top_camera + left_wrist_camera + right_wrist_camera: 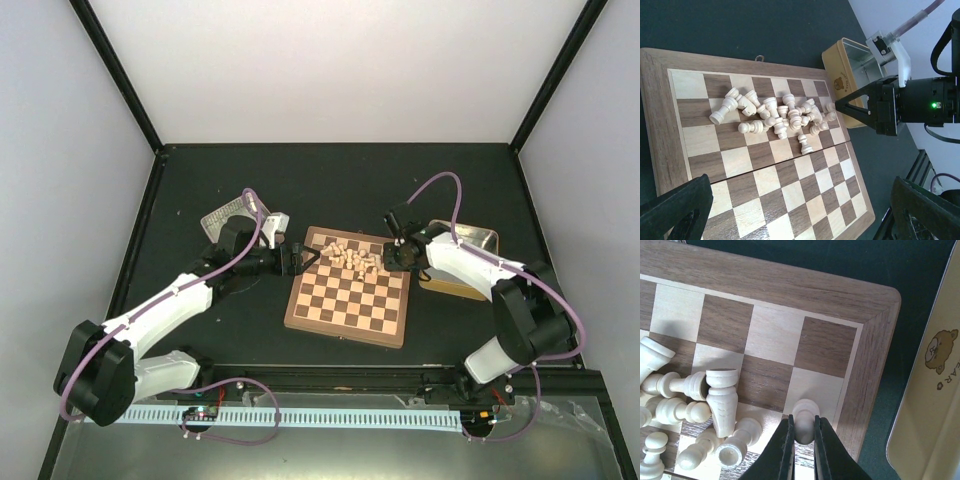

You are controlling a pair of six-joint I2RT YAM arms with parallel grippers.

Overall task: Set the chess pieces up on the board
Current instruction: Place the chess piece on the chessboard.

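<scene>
The board [350,310] lies in the middle of the dark table. Its chess pieces [352,257] are heaped on their sides along the far rows, also seen in the left wrist view [780,117]. My right gripper [803,432] is shut on a pale pawn [805,412] over a light square near the board's right corner [875,340], beside the fallen pieces [720,400]. It reaches in from the board's far right [393,255]. My left gripper [800,220] is open at the board's far left edge [305,258], with only bare squares [765,190] between its fingers [675,210].
A yellow tin [465,250] sits just right of the board, close to the right arm; it also shows in both wrist views [930,390] [845,75]. A metal tin [232,215] lies behind the left arm. Black frame posts edge the table.
</scene>
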